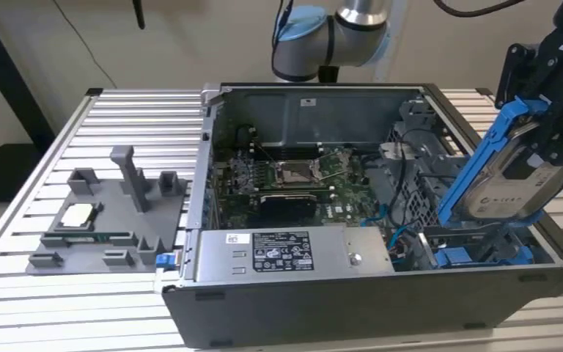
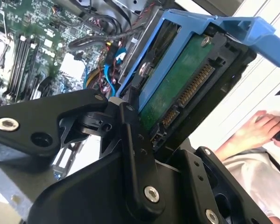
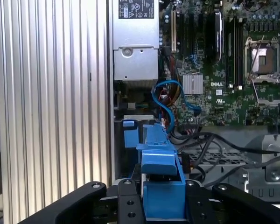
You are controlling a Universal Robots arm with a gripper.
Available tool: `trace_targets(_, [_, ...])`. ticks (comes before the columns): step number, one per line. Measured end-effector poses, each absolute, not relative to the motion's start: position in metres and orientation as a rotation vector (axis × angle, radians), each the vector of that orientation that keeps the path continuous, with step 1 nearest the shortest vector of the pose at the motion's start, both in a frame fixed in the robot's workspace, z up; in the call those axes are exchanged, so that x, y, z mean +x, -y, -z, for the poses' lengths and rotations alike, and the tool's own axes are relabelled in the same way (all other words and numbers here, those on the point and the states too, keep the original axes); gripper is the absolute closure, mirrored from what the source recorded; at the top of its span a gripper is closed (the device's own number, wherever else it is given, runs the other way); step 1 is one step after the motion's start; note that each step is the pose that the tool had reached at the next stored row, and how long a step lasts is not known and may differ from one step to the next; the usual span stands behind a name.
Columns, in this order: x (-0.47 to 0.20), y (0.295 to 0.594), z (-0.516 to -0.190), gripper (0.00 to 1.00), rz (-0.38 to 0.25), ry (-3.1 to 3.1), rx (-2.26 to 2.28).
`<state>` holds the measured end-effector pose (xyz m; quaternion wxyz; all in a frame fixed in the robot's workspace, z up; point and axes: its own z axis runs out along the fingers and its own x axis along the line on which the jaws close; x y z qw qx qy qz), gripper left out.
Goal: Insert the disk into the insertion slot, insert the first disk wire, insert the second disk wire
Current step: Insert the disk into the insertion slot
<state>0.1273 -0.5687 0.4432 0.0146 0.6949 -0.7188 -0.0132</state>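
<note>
While the tool (image 1: 553,136) clamps the disk (image 1: 506,180) by its upper end, the drive hangs tilted over the computer case (image 1: 360,308) at the exterior view's right. Lower end is just above the insertion slot (image 1: 457,238), not seated. Another blue carrier (image 1: 482,257) sits in the cage below. In the second wrist view, fingers (image 2: 133,149) pinch the carrier frame, connector edge showing. Case stands on the slatted table (image 1: 27,308).

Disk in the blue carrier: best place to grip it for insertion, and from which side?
Its connector end, from above, as the tool does now. The disk hangs tilted with its long axis downward, so a grip there leaves the lower end free to lead in.
</note>
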Motion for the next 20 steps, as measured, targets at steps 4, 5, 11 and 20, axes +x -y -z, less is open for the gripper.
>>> trace_targets(4, [0.128, 0.569, -0.436, 0.67, 0.041, 2.238, 2.163])
trace_targets(5, [0.128, 0.569, -0.434, 0.67, 0.042, 2.238, 2.163])
trace_targets(11, [0.129, 0.572, -0.428, 0.67, 0.042, 2.238, 2.163])
trace_targets(20, [0.129, 0.58, -0.421, 0.67, 0.043, 2.237, 2.163])
